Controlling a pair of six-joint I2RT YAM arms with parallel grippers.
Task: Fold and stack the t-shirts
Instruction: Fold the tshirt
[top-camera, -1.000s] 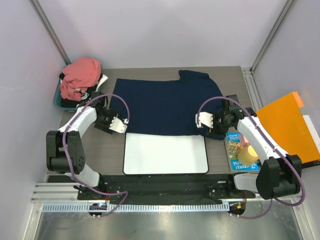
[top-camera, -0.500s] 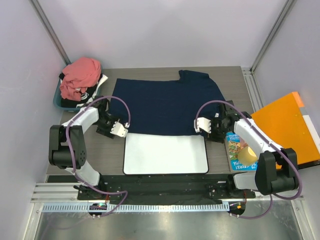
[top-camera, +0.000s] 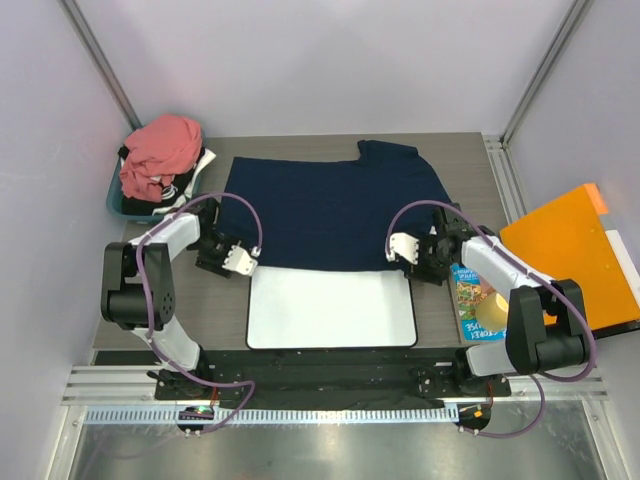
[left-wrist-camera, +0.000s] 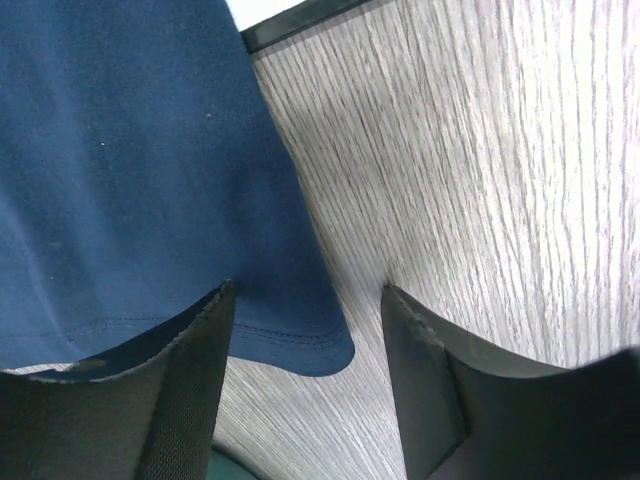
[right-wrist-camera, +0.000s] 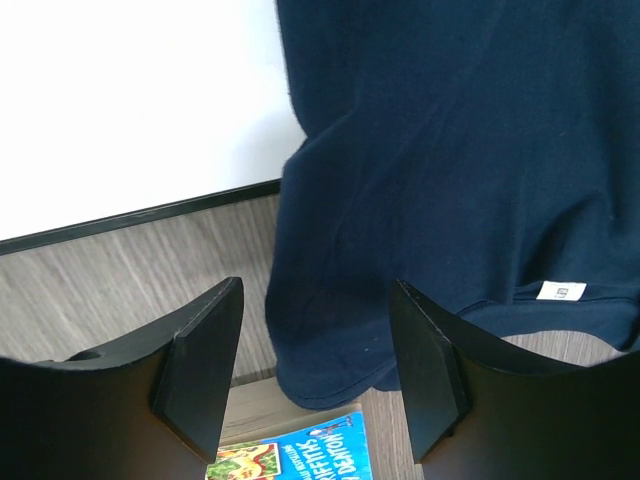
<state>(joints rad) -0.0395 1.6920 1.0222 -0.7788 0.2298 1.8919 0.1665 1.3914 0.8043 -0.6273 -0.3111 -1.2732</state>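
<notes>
Left hand (left-wrist-camera: 307, 293); right hand (right-wrist-camera: 317, 288) — agape over navy t-shirt (top-camera: 330, 210).

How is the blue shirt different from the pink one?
The blue shirt is dark navy; the pink shirt is salmon. The blue shirt lies spread flat on the table; the pink shirt is bunched up on a pile in the bin at the far left. Both are soft cloth, and neither is folded yet.

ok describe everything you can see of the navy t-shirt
The navy t-shirt is plain soft dark cloth, spread flat on the table, one short sleeve showing far right. Its near side laps onto the white mat, with a small white label at one edge. The left gripper and right gripper, both open, straddle its near corners.
</notes>
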